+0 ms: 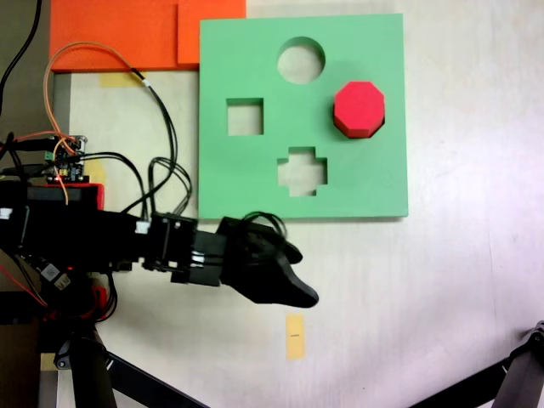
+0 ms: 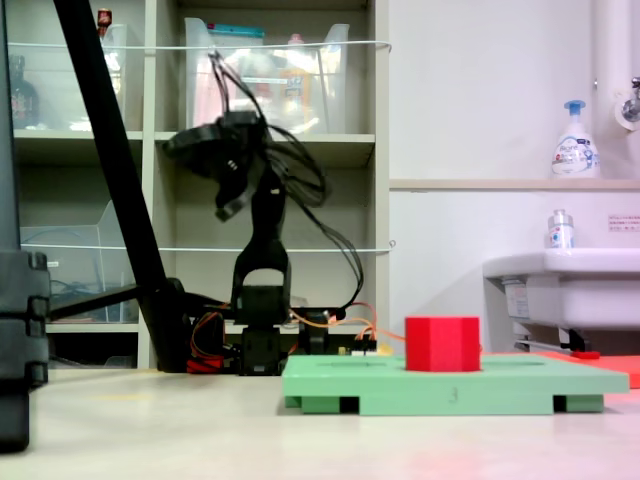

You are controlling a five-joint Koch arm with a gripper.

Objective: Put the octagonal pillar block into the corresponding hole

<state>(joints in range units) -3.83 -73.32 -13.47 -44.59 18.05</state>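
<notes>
we see the gripper (image 1: 293,285) empty off the green board's (image 1: 374,183) near edge in the first exterior view, raised well above the table; jaws look open, but we cannot tell for sure. further right, the octagonal pillar block (image 1: 359,109) sits in the corresponding hole (image 1: 378,127), standing proud. insertion looks done; next is just parking the arm.

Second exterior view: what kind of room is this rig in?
Probably a lab or utility room, not a factory cell. Open shelving with clear storage bins stands behind the arm, and a white sink with a soap pump bottle is on the second exterior view's right.
</notes>
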